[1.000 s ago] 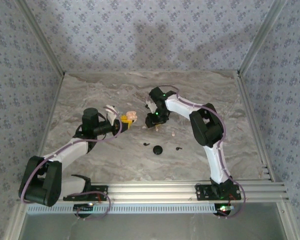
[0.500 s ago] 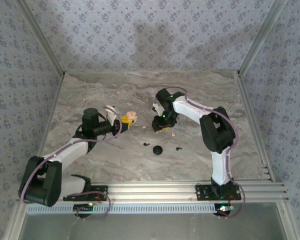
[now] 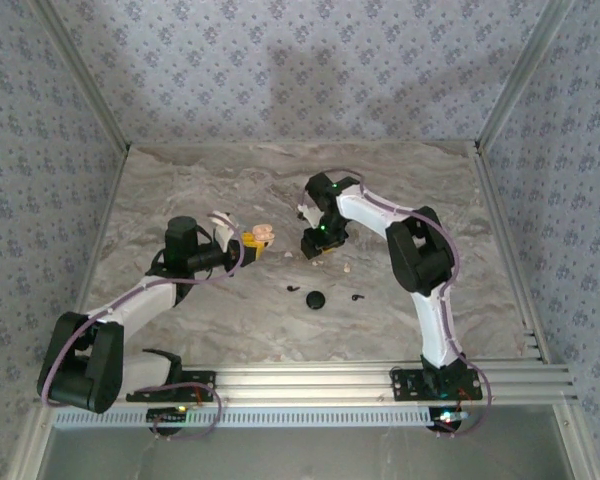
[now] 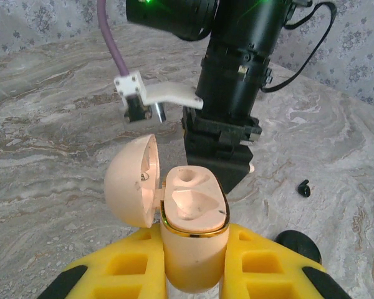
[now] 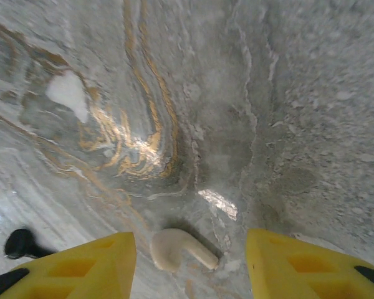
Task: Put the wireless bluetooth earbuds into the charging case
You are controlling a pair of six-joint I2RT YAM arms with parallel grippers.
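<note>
The left gripper (image 4: 193,233) is clamped on the charging case (image 4: 193,255), a cream shell held upright between its yellow fingers (image 4: 262,265). The case's lid is swung open to one side, and the moulded hollows in the body face up.

From above, the round black puck (image 3: 316,299) lies on the marbled table (image 3: 180,180). The held case is behind the puck and to its left, well apart from it. The two black earbuds lie flat on the table, one just left of the puck (image 3: 293,290) and one near its right side (image 3: 357,296). Neither touches the puck.

The right gripper (image 5: 187,237) hangs behind the puck, pointing down at the table. Its yellow fingers stand apart and grip nothing. A small cream hooked piece (image 5: 177,249) lies on the table between them, touching neither finger.
</note>
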